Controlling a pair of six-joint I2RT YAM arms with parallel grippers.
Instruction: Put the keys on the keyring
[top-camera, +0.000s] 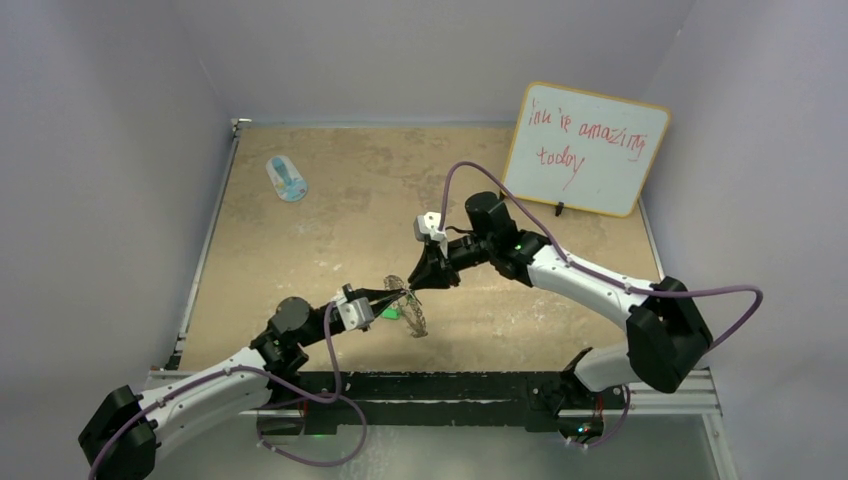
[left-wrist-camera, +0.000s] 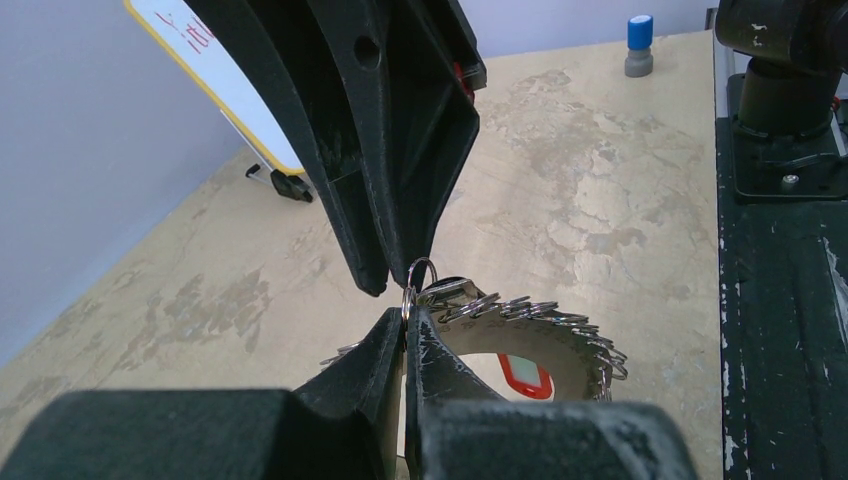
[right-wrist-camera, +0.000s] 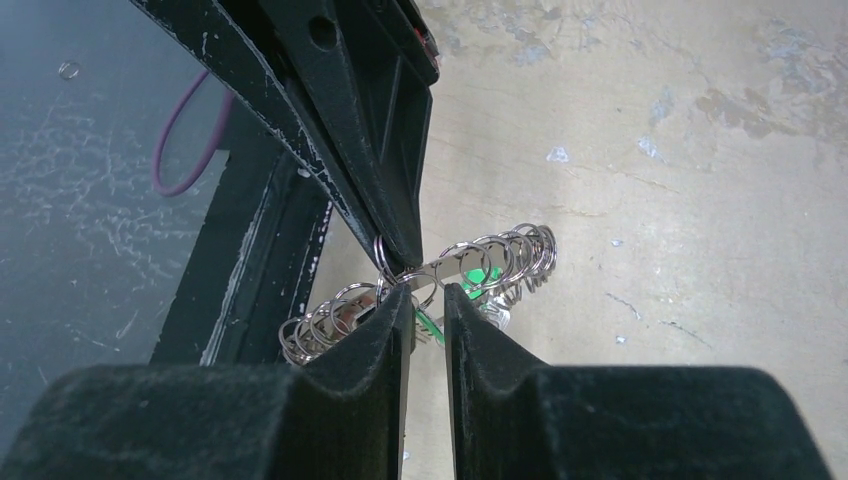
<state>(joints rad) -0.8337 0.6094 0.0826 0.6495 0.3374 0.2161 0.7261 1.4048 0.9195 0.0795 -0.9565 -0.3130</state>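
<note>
Left wrist: left tool (left-wrist-camera: 405, 325) pinches keyring (left-wrist-camera: 585, 345) rim; right tool (right-wrist-camera: 425, 300) slightly parted, grip unclear; keys (left-wrist-camera: 525, 377) mostly hidden

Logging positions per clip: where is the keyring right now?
In the top view the keyring is near the front middle of the table, clamped at its rim by the left gripper, with the right gripper meeting it from the right.

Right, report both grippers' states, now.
Left gripper: shut on the large flat silver metal keyring, at its rim.
Right gripper: narrowly open beside its wire loops; grip cannot be told.
</note>
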